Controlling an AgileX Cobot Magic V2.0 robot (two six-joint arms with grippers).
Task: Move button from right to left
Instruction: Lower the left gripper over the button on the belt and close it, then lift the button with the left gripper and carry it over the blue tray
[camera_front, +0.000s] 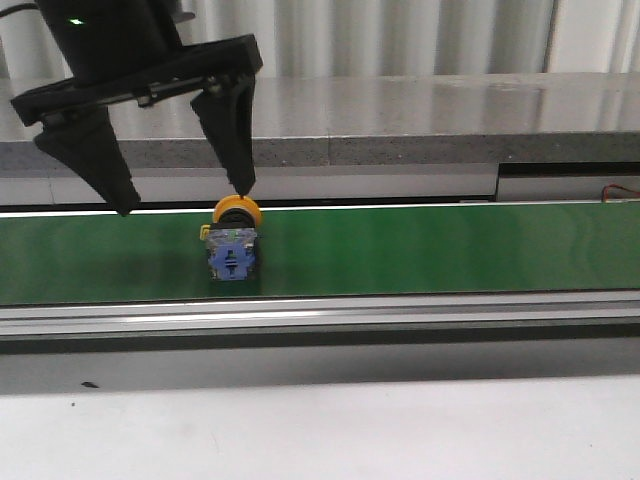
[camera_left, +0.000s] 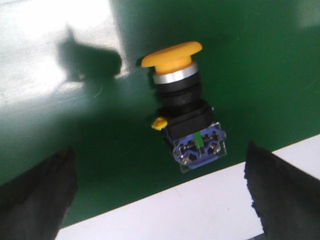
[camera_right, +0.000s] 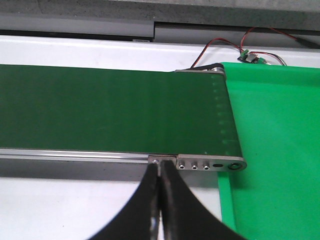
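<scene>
The button (camera_front: 233, 248) lies on its side on the green conveyor belt (camera_front: 420, 250), yellow head toward the back, blue-grey contact block toward the front. My left gripper (camera_front: 185, 200) hangs open just above the belt, its right finger (camera_front: 232, 140) tip right over the yellow head, its left finger (camera_front: 90, 160) well to the left. In the left wrist view the button (camera_left: 185, 112) lies between and beyond the two spread fingers, untouched. My right gripper (camera_right: 160, 172) is shut and empty, near the belt's right end; it does not show in the front view.
A grey stone ledge (camera_front: 400, 120) runs behind the belt. A metal rail (camera_front: 320, 315) edges the belt's front, with white table (camera_front: 320, 430) before it. A bright green tray (camera_right: 275, 150) and a small wired circuit board (camera_right: 250, 57) sit at the belt's right end.
</scene>
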